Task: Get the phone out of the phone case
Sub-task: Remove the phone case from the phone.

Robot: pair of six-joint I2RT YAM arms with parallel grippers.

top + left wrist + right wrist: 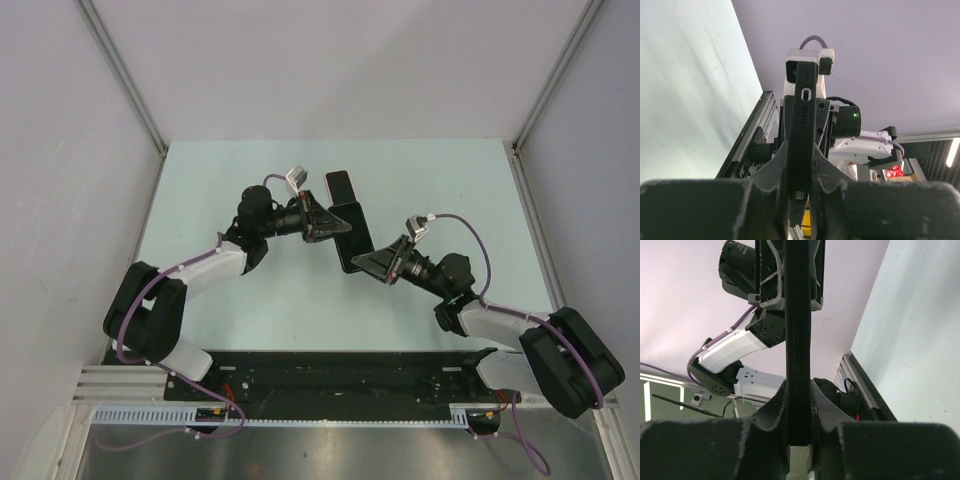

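Left claw [337, 226] is clamping tight on the case [802, 130], its fingers pressing both flat faces. Right claw [369, 262] is pinching the same dark slab from the opposite end, so the slab is spanning between the two claws. Phone [339, 186] is showing just beyond the left claw; cannot tell whether it is seated in the case.

The left arm [215, 265], at the lower left of the top view, had bulky black joint housings, white link shells and a thin purple cable [175, 272]. The right arm [500, 325], at the lower right, matched it. Its purple cable loop [485, 250] rose behind a small white wrist camera block [417, 228].
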